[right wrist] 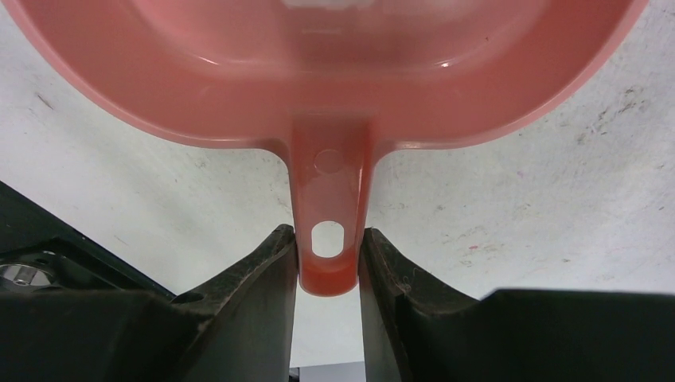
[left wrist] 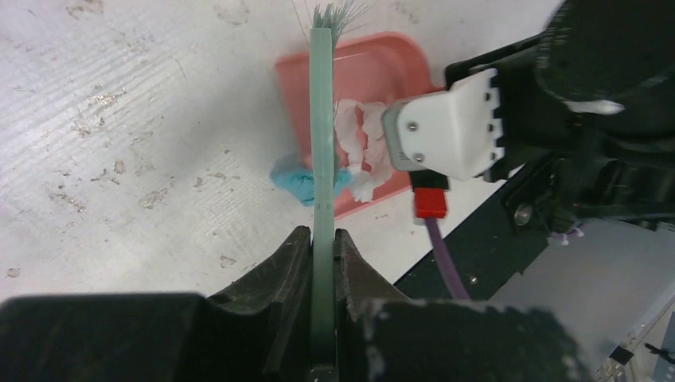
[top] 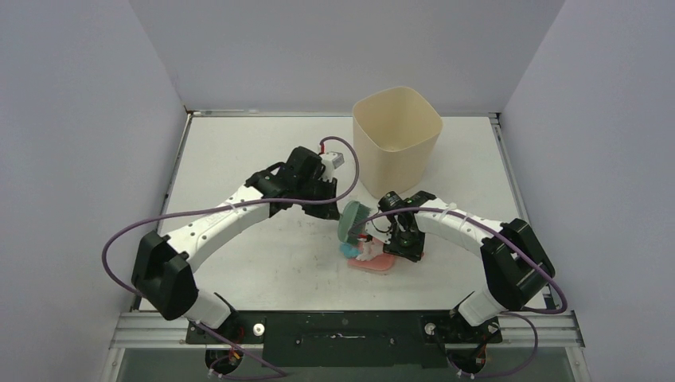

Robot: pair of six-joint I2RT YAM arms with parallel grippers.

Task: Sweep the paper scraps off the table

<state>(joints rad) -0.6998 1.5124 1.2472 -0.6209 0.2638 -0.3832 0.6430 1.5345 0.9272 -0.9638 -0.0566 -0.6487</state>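
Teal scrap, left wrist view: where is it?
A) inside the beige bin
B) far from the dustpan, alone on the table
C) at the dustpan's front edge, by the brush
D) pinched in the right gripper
C: the teal scrap sits on the table at the front edge of the pink dustpan, with the green brush, clamped in the left gripper, crossing right over it.
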